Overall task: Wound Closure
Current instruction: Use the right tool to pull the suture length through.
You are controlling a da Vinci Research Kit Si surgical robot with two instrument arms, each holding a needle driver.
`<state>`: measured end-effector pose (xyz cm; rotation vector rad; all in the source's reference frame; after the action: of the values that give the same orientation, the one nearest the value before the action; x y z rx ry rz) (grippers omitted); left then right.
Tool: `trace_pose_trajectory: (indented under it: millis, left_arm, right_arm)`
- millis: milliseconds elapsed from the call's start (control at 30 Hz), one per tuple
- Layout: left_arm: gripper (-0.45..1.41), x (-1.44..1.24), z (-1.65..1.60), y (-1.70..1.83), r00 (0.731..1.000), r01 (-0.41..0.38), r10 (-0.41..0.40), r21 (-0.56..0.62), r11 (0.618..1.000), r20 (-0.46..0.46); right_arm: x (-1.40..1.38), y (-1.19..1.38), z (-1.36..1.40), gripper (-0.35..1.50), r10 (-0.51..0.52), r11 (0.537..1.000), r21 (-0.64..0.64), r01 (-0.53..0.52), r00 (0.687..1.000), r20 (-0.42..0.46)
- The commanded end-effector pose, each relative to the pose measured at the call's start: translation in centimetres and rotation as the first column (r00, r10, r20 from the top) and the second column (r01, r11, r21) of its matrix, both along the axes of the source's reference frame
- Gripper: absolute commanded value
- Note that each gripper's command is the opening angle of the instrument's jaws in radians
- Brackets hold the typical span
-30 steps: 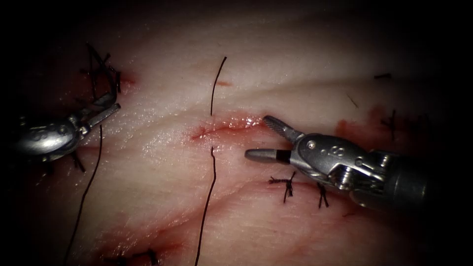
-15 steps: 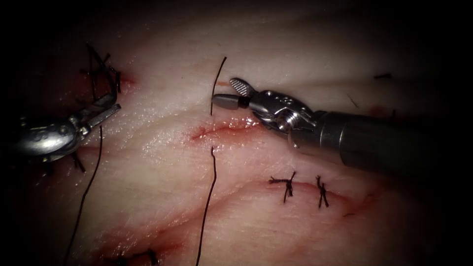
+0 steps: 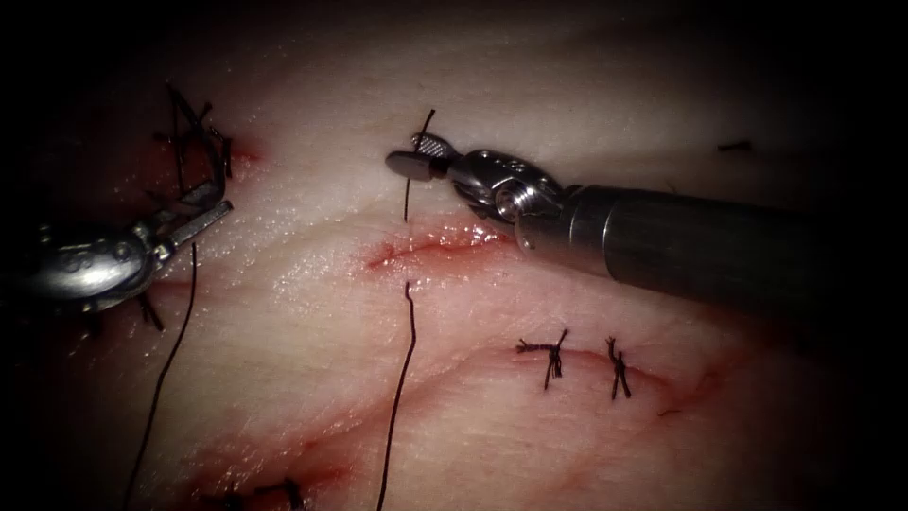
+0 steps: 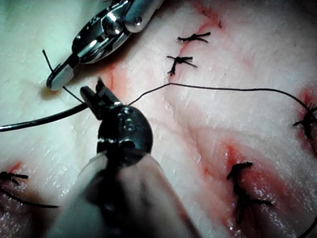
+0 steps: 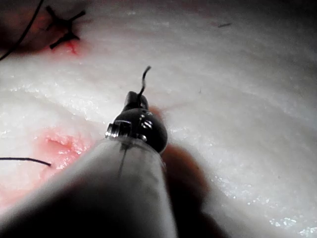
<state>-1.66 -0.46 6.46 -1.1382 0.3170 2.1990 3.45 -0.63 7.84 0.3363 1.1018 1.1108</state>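
the right tool [image 3: 413, 156] comes in from the right of the frame and its tip lies above the cut [image 3: 430, 248], a little left of the centre, in the upper half of the endoscope view. its two jaws are still parted around the short free end of the thread [image 3: 407, 331] and do not grip it yet. a small piece of this end sticks out above the jaws, and under them the thread goes down into the tissue [image 3: 312, 312] just above the cut. in the right wrist view the same tool [image 5: 134, 99] has the thread end [image 5: 144, 78] standing up from its tip.

the thread comes out again just below the cut and runs down to the lower edge of the frame, near the middle.

the left tool [image 3: 203, 210] is at the left edge of the frame, at middle height, well apart from the cut. in the left wrist view its jaws [image 4: 94, 96] are closed on a thick dark curved line that looks like the needle [image 4: 39, 119]. i cannot tell where along its curve it is held. it lies above the surface and is not in the tissue. a second strand [image 3: 165, 369] hangs from this tool toward the lower left corner.

two finished stitches [image 3: 550, 358] sit in the lower right part, below the right tool's shaft. red fluid [image 3: 284, 464] stains the tissue in the lower left part.
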Motion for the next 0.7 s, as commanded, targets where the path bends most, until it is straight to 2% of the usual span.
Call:
trace_pose_trajectory:
  millis: [33, 233, 333, 467, 500, 533, 567, 633, 667, 700]
  left_arm:
    - [-0.45, -0.06, 0.05, 0.02, 1.000, 0.001, -0.001, -0.001, 1.000, 0.001]
    - [-0.45, -0.06, 0.07, 0.02, 1.000, -0.001, 0.001, -0.001, 1.000, 0.000]
    - [-0.45, -0.06, 0.09, 0.02, 1.000, -0.004, 0.004, 0.001, 1.000, -0.004]
    - [-0.45, -0.08, 0.14, 0.08, 1.000, -0.011, 0.011, -0.006, 1.000, -0.011]
    - [-0.45, -0.09, 0.15, 0.10, 1.000, -0.016, 0.015, -0.009, 1.000, -0.013]
    - [-0.45, -0.10, 0.17, 0.13, 1.000, -0.011, 0.011, -0.008, 1.000, -0.019]
    - [-0.40, -0.15, 0.23, 0.23, 0.999, 0.002, -0.003, -0.011, 1.000, -0.043]
    - [-0.32, -0.20, 0.30, 0.33, 0.998, 0.018, -0.019, -0.011, 1.000, -0.062]
    - [-0.13, -0.23, 0.36, 0.40, 0.997, 0.015, -0.016, -0.014, 1.000, -0.082]
    - [-0.10, -0.25, 0.40, 0.45, 0.995, 0.016, -0.018, -0.016, 1.000, -0.094]
  right_arm:
    - [0.09, 0.06, -0.13, -0.35, 0.008, 0.999, -0.050, -0.008, 1.000, -0.010]
    - [0.11, 0.10, -0.43, -0.35, 0.007, 0.993, -0.115, -0.015, 0.997, -0.074]
    - [0.11, 0.11, -0.60, -0.35, -0.010, 0.989, -0.148, -0.001, 0.997, -0.071]
    - [0.12, 0.08, -0.66, -0.35, -0.030, 0.985, -0.170, 0.018, 0.997, -0.070]
    - [0.13, 0.08, -0.64, -0.16, -0.030, 0.985, -0.173, 0.016, 0.997, -0.075]
    - [0.13, 0.08, -0.63, 0.34, -0.030, 0.984, -0.177, 0.015, 0.996, -0.081]
    - [0.13, 0.10, -0.61, 1.16, -0.017, 0.982, -0.191, -0.003, 0.995, -0.103]
    - [0.11, 0.13, -0.62, 1.38, -0.009, 0.980, -0.199, -0.016, 0.992, -0.122]
    - [0.08, 0.14, -0.64, 1.45, 0.004, 0.980, -0.196, -0.030, 0.991, -0.131]
    - [0.05, 0.15, -0.66, 1.47, 0.015, 0.980, -0.197, -0.040, 0.991, -0.131]
